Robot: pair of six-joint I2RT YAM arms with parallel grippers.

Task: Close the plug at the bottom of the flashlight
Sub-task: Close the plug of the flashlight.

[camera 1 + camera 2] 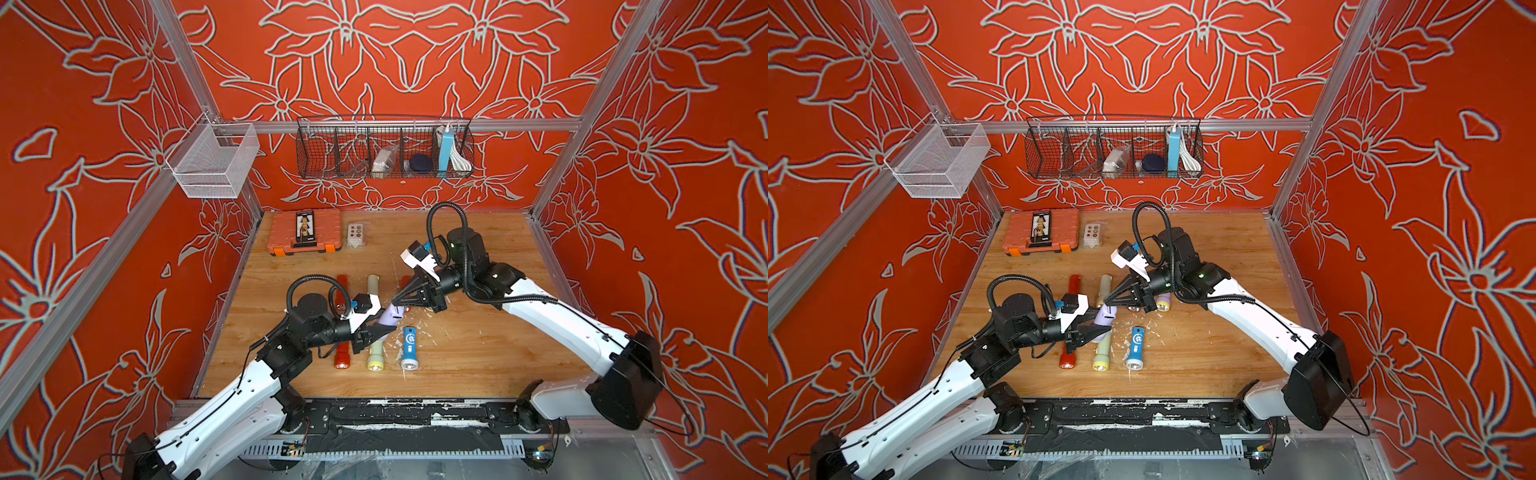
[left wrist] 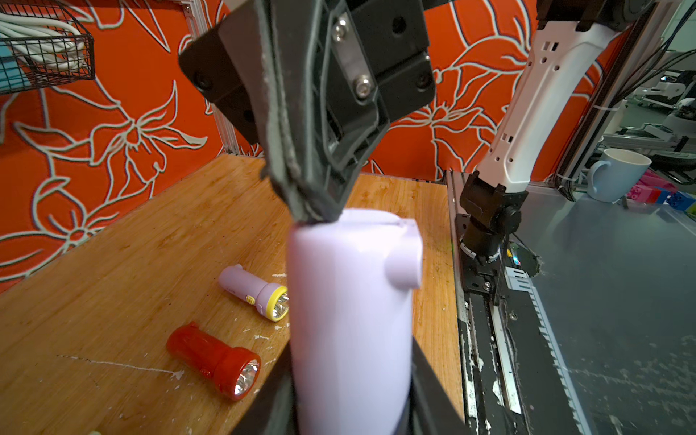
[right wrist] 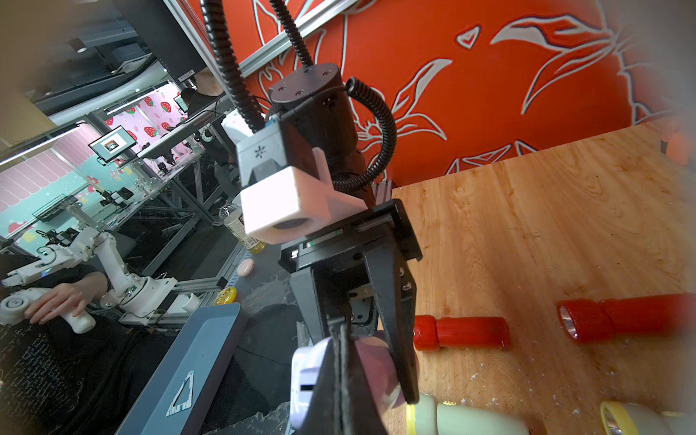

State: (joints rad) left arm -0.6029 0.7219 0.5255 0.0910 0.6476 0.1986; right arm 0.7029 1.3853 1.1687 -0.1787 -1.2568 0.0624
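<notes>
- The pale lavender plastic flashlight (image 1: 390,319) is held clear of the wooden worktop (image 1: 478,357). It sits well in front of the orange plastic tool case (image 1: 305,232), with its bottom end tipped up towards the right arm (image 1: 552,316).
- The left jaws pinch the flashlight's barrel, probably to brace it against a push.
- The right jaws are pressed together and hold nothing. Their tip touches the flashlight's bottom end, so they likely serve as a blunt pusher on the plug. I cannot tell whether the plug is seated.
- The black wire basket (image 1: 316,153) hangs on the wall above the case. Its compartments hold a white packet (image 1: 381,161), a dark round item (image 1: 420,163), a light-blue box (image 1: 445,147) and a white cable (image 1: 459,160).
- The white mesh basket (image 1: 212,164), above the case on the left arm's side, looks empty.
</notes>
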